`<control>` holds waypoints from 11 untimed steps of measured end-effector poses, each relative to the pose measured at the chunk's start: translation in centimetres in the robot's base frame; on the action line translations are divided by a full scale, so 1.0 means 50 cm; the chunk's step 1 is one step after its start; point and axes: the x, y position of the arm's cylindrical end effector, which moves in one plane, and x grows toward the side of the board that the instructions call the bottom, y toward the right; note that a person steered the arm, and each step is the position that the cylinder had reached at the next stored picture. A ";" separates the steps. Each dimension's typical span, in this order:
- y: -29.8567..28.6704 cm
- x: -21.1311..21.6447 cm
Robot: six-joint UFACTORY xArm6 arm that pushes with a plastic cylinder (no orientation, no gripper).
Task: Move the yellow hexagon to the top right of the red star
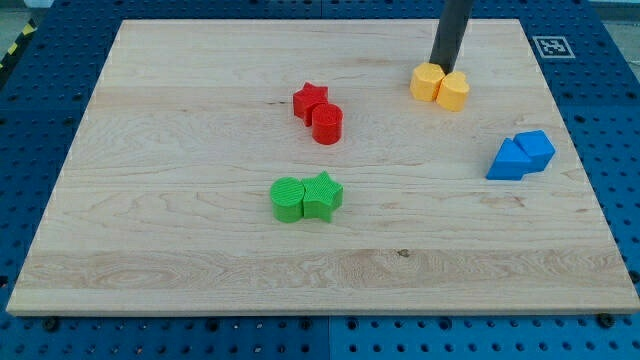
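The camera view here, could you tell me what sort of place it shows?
Probably a robotics lab bench. A wooden board lies on a blue perforated table, a printed marker tag sits at the board's corner, and my tip touches two yellow blocks among other small coloured blocks.

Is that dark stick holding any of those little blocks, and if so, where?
Nothing is held. My tip just rests at the top edge of the two yellow plastic blocks on the wooden board, at their seam.

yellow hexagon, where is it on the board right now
The yellow hexagon sits near the view's top right of the board, touching a second yellow block on its right, with my tip just above the pair.
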 end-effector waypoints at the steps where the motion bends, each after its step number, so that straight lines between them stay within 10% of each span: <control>1: 0.000 0.022; 11: -0.150 -0.018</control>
